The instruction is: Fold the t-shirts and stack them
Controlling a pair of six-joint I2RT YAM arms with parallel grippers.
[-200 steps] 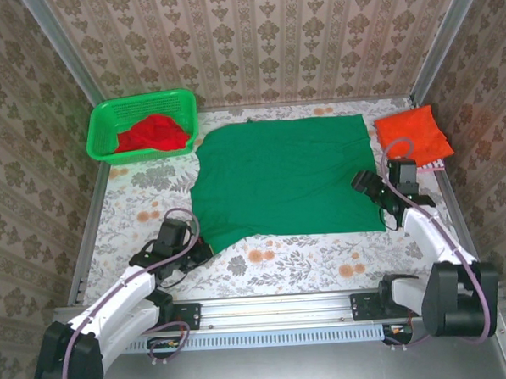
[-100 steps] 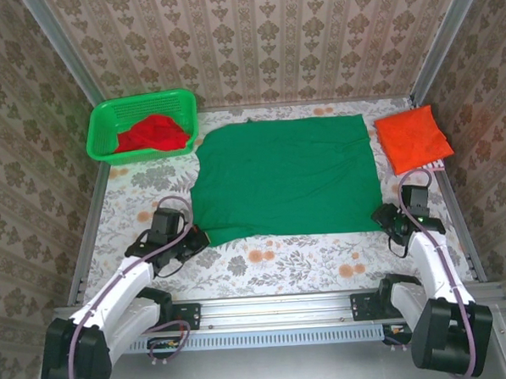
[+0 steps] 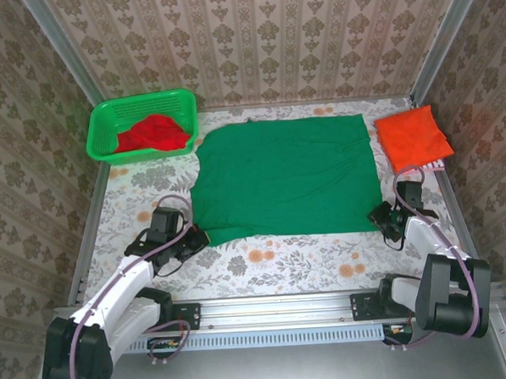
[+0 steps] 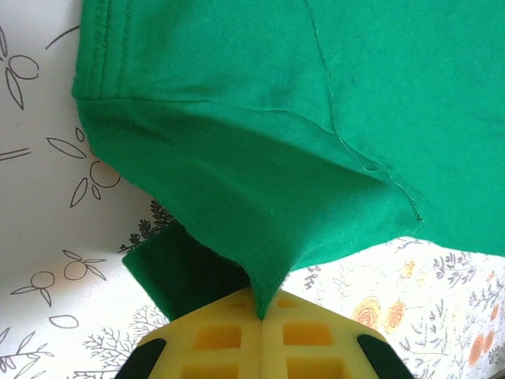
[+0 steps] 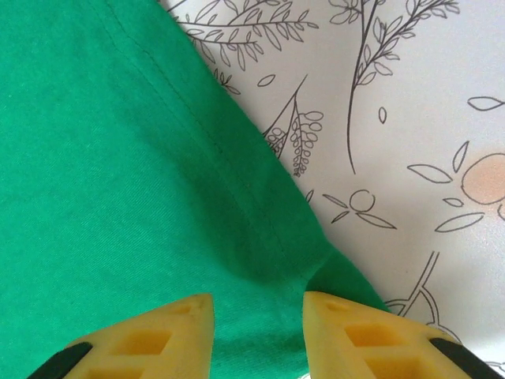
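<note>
- Change since the earlier frame: the right gripper (image 3: 382,217) has travelled nearward along the right edge of the green shirt (image 3: 286,175) to its near right corner. The left gripper (image 3: 198,240) has risen slightly at the near left corner.
- Near left: the left gripper is clenched on the green shirt. A peak of cloth at the corner is pinched between its yellow fingers (image 4: 331,328).
- Near right: the right gripper's fingers (image 5: 150,339) stand apart, straddling the stitched hem at the corner. Nothing is grasped there yet.
- Centre: the green shirt lies spread flat and unfolded on the flowered table (image 3: 308,259).
- Far right: the orange shirt (image 3: 413,136) lies folded into a small square near the green shirt's far right corner.
- Far left: the red shirt (image 3: 152,133) sits crumpled in the green basket (image 3: 138,102).
- Progress, as judged: one shirt is folded, and the first fold of the green one is only being set up. The red one is untouched and no stack exists.
- Views compared: the top view gives the layout of all three shirts but not the finger states. The wrist views show the left pinch and the right gap.
</note>
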